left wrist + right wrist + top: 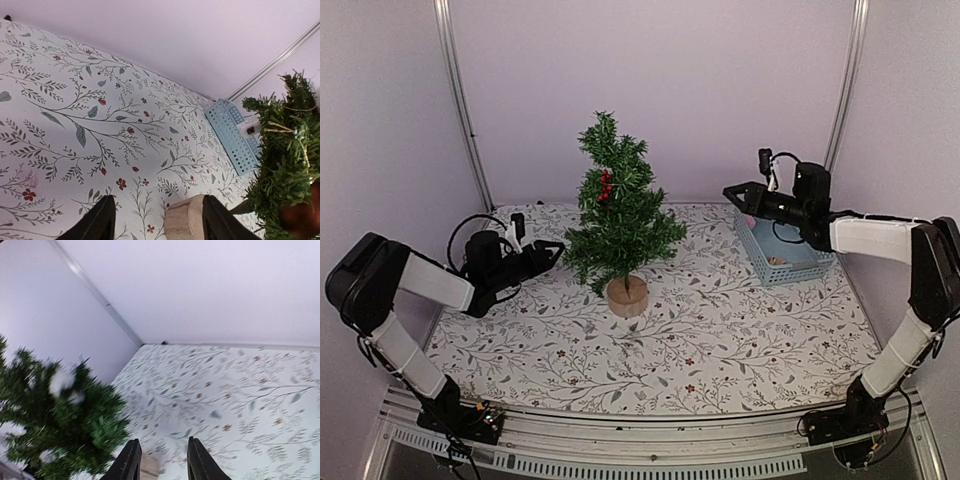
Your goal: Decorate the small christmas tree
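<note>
Grippers, top view: left gripper (552, 252) is hovering beside the small christmas tree (620, 215), mid-table; right gripper (732, 192) is hovering by the basket (790, 262) at the right edge.
Left wrist: jaws are standing wide, empty, facing the stump (185, 217).
Right wrist: jaws are standing narrow, empty.
Risk: a jaw snagging the tree could be tipping it.

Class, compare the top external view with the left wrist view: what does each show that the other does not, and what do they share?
Only the top external view: both arms, the right gripper, the pointed top of the small christmas tree and the red berry cluster on it.
Only the left wrist view: what look like thin gold threads on the branches, and a reddish-brown round thing low among them, too cropped to identify.
Both: the tree, its wooden stump, the pale blue perforated basket, the floral tablecloth and the open left gripper.
</note>
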